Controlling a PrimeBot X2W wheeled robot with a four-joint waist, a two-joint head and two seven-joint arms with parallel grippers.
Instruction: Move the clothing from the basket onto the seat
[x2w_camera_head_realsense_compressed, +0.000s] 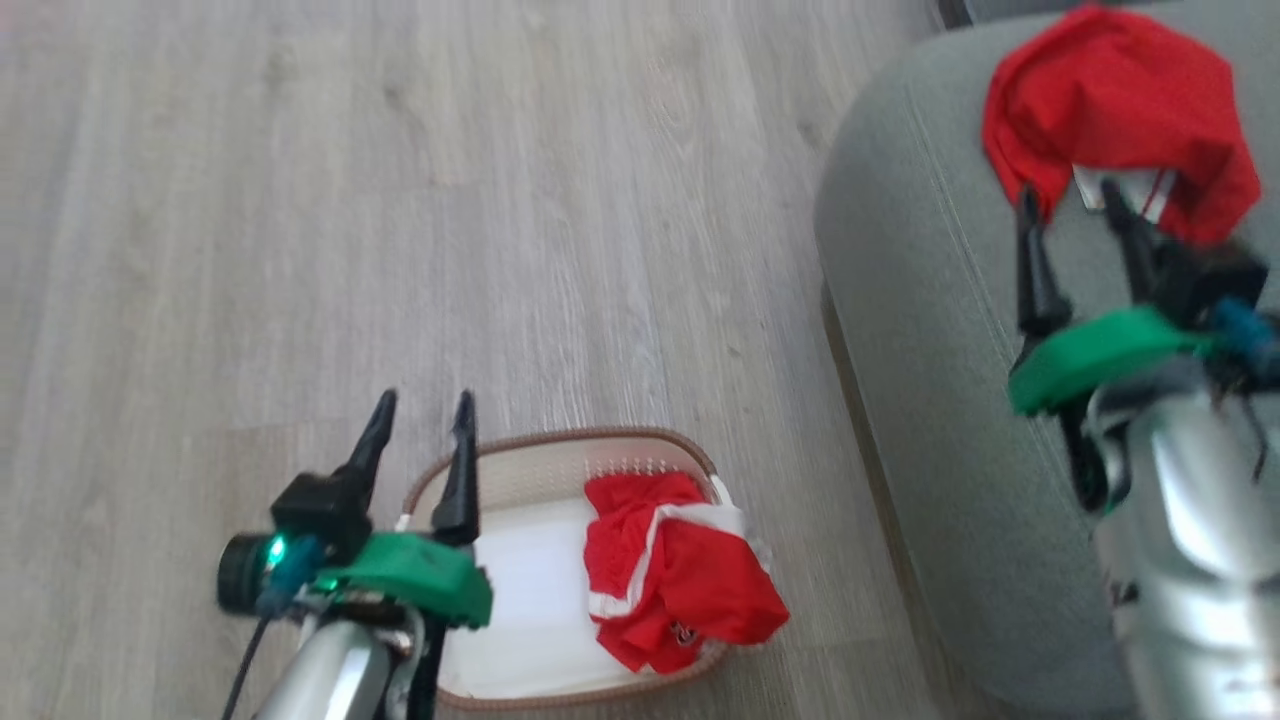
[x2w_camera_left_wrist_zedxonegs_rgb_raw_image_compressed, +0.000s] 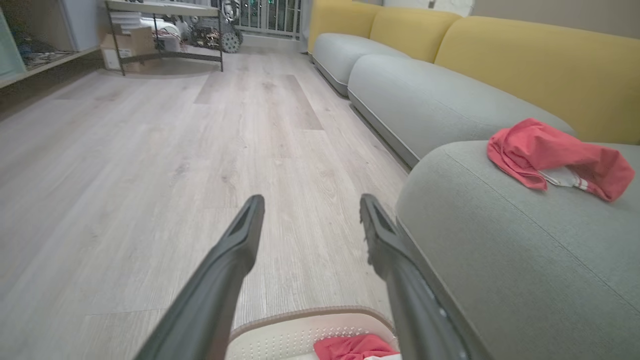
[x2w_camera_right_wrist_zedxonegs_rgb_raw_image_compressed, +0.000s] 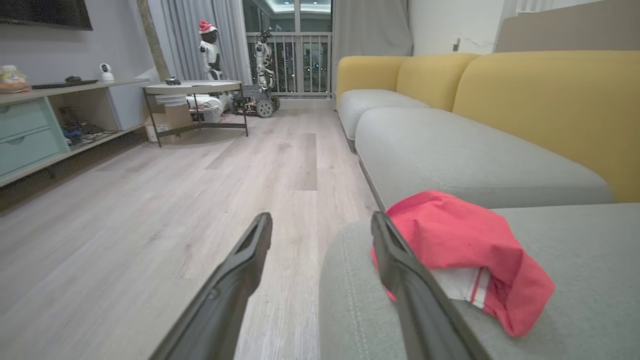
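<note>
Red thin-fabric clothing (x2w_camera_head_realsense_compressed: 1110, 100) with white trim was seen crumpled on the large grey-green upholstered seat (x2w_camera_head_realsense_compressed: 930, 300) at the right of the head view. A second red garment with white stripes (x2w_camera_head_realsense_compressed: 680, 580) was seen inside the small cream plastic basket with a brown braided rim (x2w_camera_head_realsense_compressed: 560, 440), which was set on the pale wood-plank floor (x2w_camera_head_realsense_compressed: 300, 200). The left gripper (x2w_camera_head_realsense_compressed: 425, 400) was held at the basket's left end, jaws spread and empty. The right gripper (x2w_camera_head_realsense_compressed: 1070, 195) — likewise spread, nothing held — was poised just beside the clothing.

In the left wrist view, the dark fingers (x2w_camera_left_wrist_zedxonegs_rgb_raw_image_compressed: 235, 250) were parted above the basket's rim (x2w_camera_left_wrist_zedxonegs_rgb_raw_image_compressed: 300, 315).

In the right wrist view, the fingers (x2w_camera_right_wrist_zedxonegs_rgb_raw_image_compressed: 400, 270) were parted over the seat's edge (x2w_camera_right_wrist_zedxonegs_rgb_raw_image_compressed: 345, 280) — one was partly in front of the clothing (x2w_camera_right_wrist_zedxonegs_rgb_raw_image_compressed: 460, 240), though contact could not be told.
</note>
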